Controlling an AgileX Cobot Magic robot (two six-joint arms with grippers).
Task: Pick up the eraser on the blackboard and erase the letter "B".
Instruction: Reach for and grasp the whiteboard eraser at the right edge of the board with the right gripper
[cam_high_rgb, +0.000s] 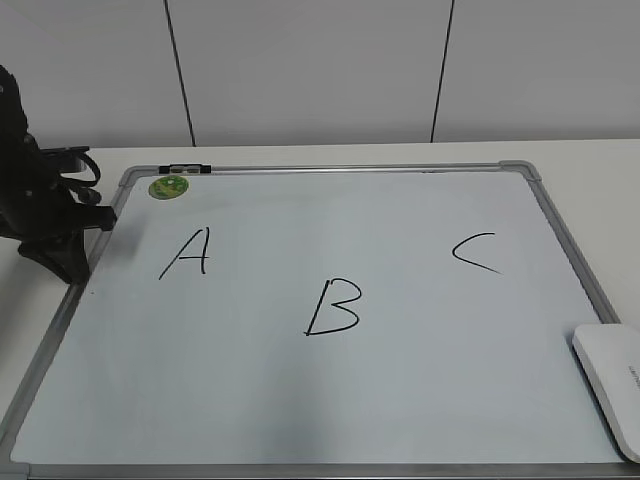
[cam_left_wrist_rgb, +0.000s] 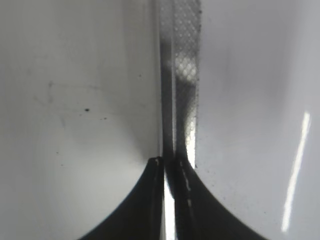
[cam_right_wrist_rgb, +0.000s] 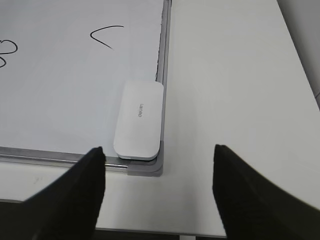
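Your right tool (cam_right_wrist_rgb: 159, 172) hangs spread wide over the worktop (cam_right_wrist_rgb: 235, 90), grasping nothing, just short of the eraser (cam_right_wrist_rgb: 139, 120). The eraser lies flat in the blackboard (cam_high_rgb: 300, 400) corner by the frame. The "B" (cam_high_rgb: 333, 308) sits mid-board between "A" (cam_high_rgb: 187, 253) and "C" (cam_high_rgb: 475, 252). Your left tool (cam_left_wrist_rgb: 172, 165) is clenched at the board's left edge.

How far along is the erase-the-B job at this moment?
Nothing looks done yet: the letter "B" is intact on the blackboard. In hand: the right gripper is open, short of the eraser, which lies in the board's corner. The left gripper is shut at the frame. Left: grasp, wipe.
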